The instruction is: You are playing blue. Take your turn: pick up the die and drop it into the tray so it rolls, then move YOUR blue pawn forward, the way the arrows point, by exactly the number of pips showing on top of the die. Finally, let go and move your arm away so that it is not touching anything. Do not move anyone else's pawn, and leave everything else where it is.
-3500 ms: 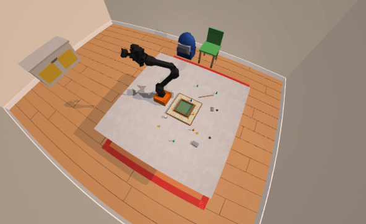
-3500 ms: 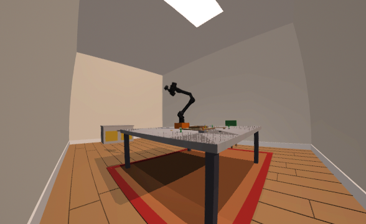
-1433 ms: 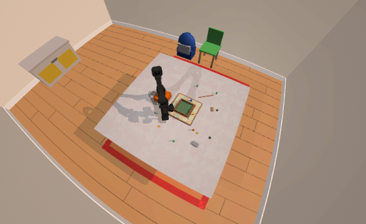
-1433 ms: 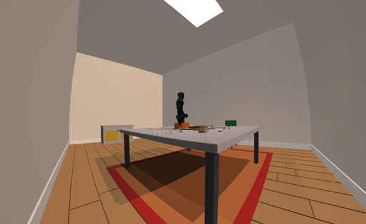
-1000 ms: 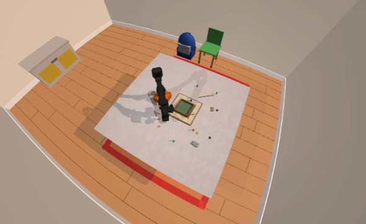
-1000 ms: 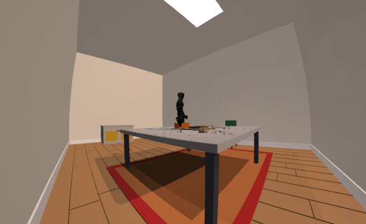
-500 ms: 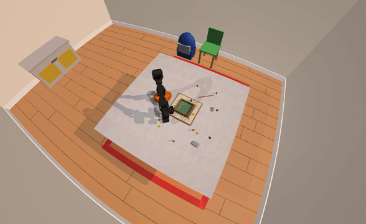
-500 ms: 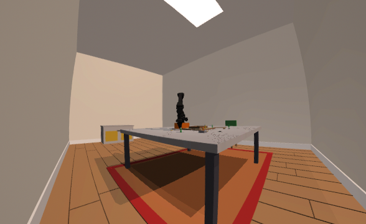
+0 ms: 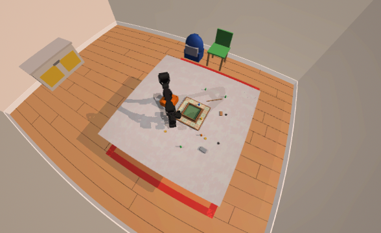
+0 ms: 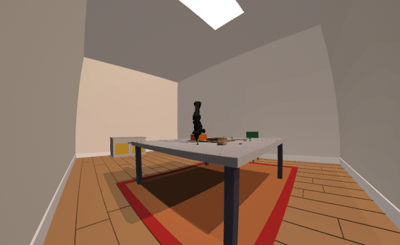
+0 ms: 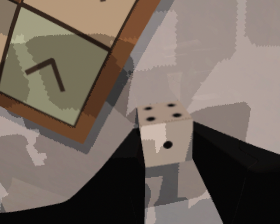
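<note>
Table [image 9: 184, 168] centre: gripper [image 11: 165, 163] jaws clamped narrowly on die [image 11: 163, 131]; shallow pinch risks slipping during lift.

Arm [image 9: 168, 97] bent down, gripper [image 11: 165, 163] clamped on die [image 11: 164, 132].

We read no words or brands. The die [image 11: 164, 132] shows four pips on top, one on its near face; the board [image 11: 71, 36] squares carry arrows.
</note>
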Motion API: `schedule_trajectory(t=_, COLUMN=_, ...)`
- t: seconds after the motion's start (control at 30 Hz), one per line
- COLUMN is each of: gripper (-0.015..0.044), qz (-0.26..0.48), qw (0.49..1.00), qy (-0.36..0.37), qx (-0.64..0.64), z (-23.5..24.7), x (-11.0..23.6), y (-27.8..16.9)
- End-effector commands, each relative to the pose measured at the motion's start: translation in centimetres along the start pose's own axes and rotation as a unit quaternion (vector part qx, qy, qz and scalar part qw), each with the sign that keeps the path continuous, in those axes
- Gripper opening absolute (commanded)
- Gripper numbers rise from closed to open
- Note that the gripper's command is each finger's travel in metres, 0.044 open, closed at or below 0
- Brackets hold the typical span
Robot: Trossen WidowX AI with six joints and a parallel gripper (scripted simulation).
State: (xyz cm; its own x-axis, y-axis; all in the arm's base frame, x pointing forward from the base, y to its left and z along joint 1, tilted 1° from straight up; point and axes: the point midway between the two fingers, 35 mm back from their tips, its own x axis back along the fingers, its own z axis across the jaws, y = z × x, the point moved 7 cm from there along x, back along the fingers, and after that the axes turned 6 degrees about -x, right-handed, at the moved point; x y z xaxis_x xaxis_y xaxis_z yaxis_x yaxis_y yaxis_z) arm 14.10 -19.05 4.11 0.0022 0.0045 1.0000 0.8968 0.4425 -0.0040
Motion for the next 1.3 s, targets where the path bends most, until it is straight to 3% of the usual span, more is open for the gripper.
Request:
schedule_trajectory(t=0.0, gripper=0.0045, qz=-0.002, qw=1.000, qy=0.002, qx=0.002, z=0.0, x=-0.1, y=0.0)
schedule_trajectory(t=0.07, gripper=0.0000, qz=-0.002, qw=1.000, qy=0.002, qx=0.002, z=-0.1, x=0.3, y=0.1)
schedule_trajectory(t=0.67, gripper=0.0000, qz=-0.002, qw=1.000, qy=0.002, qx=0.002, z=0.2, x=12.1, y=0.1)
schedule_trajectory(t=1.27, gripper=0.0000, qz=-0.005, qw=0.996, qy=0.001, qx=-0.088, z=0.8, x=11.2, y=5.9)
